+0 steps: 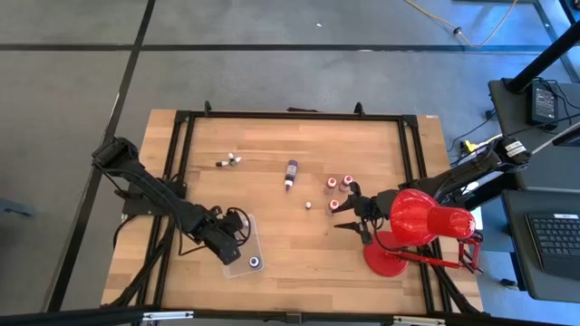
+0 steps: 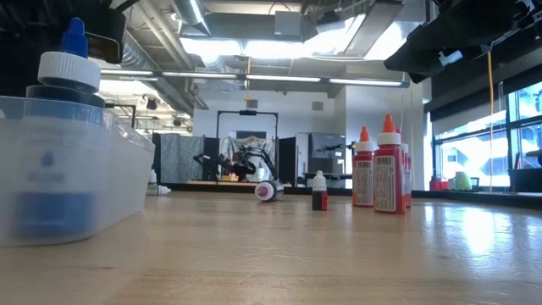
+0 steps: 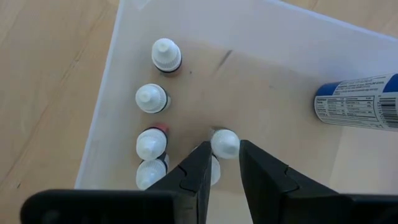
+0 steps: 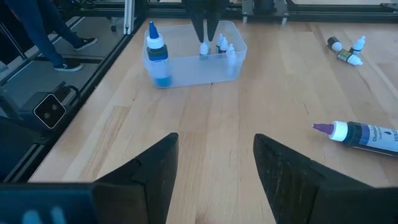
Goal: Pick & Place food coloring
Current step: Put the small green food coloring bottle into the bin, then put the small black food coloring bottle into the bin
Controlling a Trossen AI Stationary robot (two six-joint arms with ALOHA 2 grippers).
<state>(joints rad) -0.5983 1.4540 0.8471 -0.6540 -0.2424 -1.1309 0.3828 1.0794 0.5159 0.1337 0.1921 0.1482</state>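
A clear tray (image 1: 243,249) sits near the table's front left. Several thumb-sized white-capped food coloring bottles (image 3: 152,98) stand in it, with a bigger blue bottle (image 4: 155,53). My left gripper (image 3: 222,158) points down into the tray, its fingers narrowly apart on either side of one small bottle's white cap (image 3: 224,142). More bottles are out on the table. A long purple one (image 1: 291,174) lies mid-table, red ones (image 1: 340,184) stand right of centre, and tiny ones (image 1: 228,161) lie far left. My right gripper (image 1: 347,210) waits open beside the red bottles, holding nothing. My left gripper's fingers (image 3: 200,163) come from above and stand close on either side of the small bottle's white cap. Whether they touch it, I cannot tell. The bottle stands upright on the tray's floor.
A big red desk lamp (image 1: 417,222) stands at the table's right, its shade over my right arm. A black frame (image 1: 290,116) runs around the tabletop. A tiny bottle stands between the tray and the red bottles.
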